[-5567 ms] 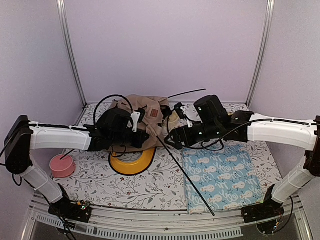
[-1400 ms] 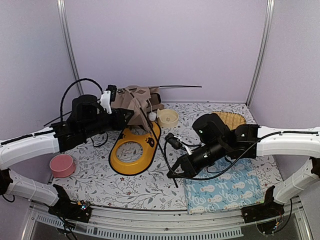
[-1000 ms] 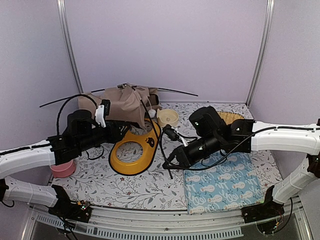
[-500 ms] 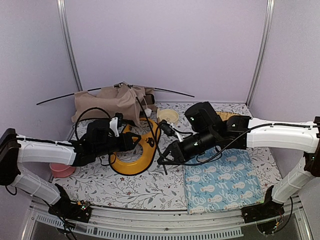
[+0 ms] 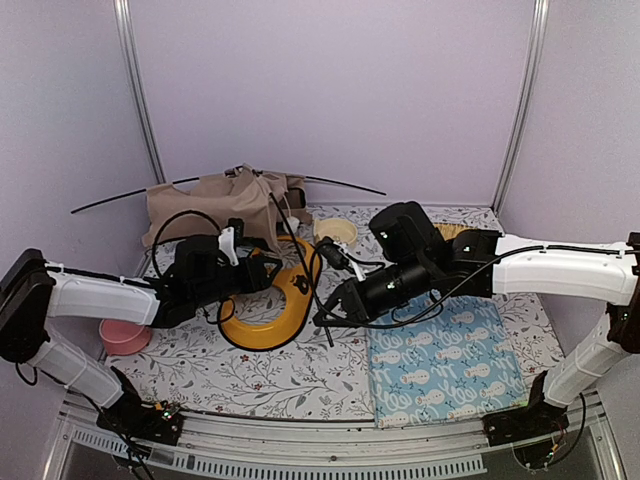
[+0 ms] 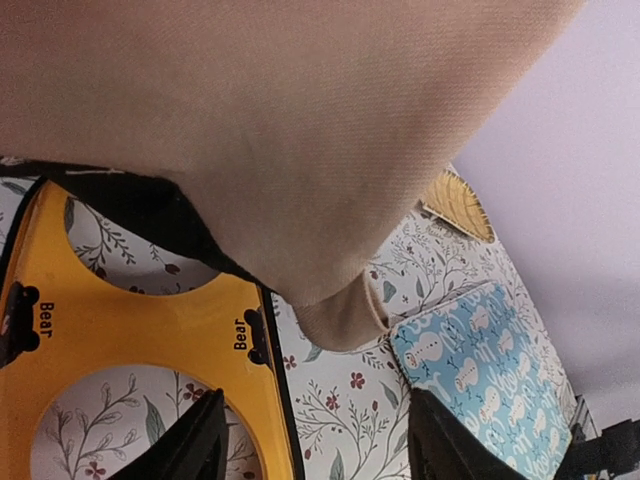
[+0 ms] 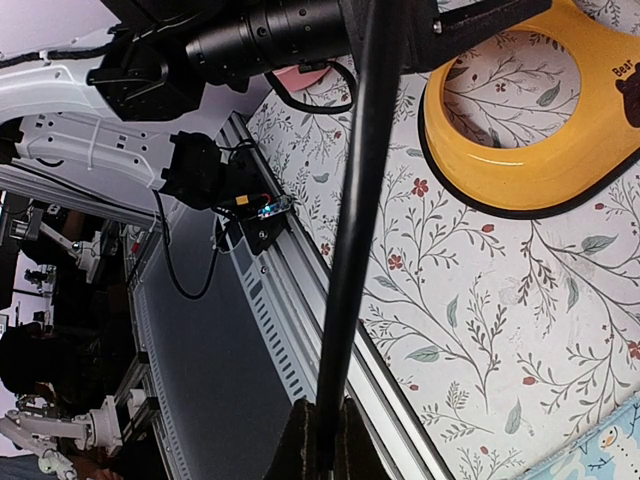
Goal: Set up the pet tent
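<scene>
The pet tent (image 5: 215,198) is a slumped heap of beige fabric at the back left. A thin black pole arches over it from left to right. My left gripper (image 5: 270,268) hovers low over the yellow tray, just in front of the tent, open and holding nothing. In the left wrist view the beige fabric (image 6: 300,130) hangs close above the open gripper (image 6: 320,445), not between the fingers. My right gripper (image 5: 322,318) is shut on the lower end of a second black pole (image 7: 355,200). That pole slants up and back to the tent from the shut gripper (image 7: 322,435).
A yellow oval bowl tray (image 5: 285,318) lies at centre left. A light blue patterned mat (image 5: 450,360) lies front right. There is a pink bowl (image 5: 122,335) at the left, a cream bowl (image 5: 337,230) behind the tray, and a wicker piece (image 5: 455,232) behind my right arm.
My left gripper has opened over the yellow tray. The tent has settled at the back left. My right gripper has carried its pole slightly left.
</scene>
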Tool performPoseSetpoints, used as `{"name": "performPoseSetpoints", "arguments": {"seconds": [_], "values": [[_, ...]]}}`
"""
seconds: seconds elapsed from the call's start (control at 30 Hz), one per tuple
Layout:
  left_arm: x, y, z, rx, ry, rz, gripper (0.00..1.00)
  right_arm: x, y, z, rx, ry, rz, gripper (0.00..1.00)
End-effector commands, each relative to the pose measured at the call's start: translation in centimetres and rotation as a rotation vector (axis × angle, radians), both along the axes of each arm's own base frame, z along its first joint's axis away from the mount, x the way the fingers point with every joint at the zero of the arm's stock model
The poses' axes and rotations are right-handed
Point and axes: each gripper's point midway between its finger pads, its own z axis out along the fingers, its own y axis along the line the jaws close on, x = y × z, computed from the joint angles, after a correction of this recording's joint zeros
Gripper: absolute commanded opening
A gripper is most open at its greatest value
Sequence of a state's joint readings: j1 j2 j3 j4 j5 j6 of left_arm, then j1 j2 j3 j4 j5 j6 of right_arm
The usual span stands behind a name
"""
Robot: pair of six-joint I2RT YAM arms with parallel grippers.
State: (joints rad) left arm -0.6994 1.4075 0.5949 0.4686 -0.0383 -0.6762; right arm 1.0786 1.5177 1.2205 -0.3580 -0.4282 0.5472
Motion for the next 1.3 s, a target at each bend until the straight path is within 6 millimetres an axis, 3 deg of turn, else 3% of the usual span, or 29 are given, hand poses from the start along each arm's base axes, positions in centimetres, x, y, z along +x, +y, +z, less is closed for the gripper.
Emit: {"name": "performPoseSetpoints", "arguments": {"seconds": [0.0,0.2,0.43,0.83,1.27], "values": [[0.6,-0.1,1.7,0.020,-0.128,-0.016,0.63,2.1,1.1,2.6,0.074,-0.073,-0.042,0.00],[0.6,0.6,2.4,0.108,-0.266,0.006,0.59,2.2,1.2,2.7,0.077,-0.077,-0.043,0.00],[-0.6,0.7,3.7,0.188,-0.456,-0.012,0.54,2.1,1.0,2.8,0.078,-0.079,-0.046,0.00],[-1.9,0.8,3.4,0.300,-0.673,0.001,0.48,2.2,1.2,3.1,0.086,-0.083,-0.044,0.00],[-0.5,0.0,2.4,0.453,-0.758,0.054,0.47,2.3,1.5,3.4,0.092,-0.082,-0.040,0.00]]}}
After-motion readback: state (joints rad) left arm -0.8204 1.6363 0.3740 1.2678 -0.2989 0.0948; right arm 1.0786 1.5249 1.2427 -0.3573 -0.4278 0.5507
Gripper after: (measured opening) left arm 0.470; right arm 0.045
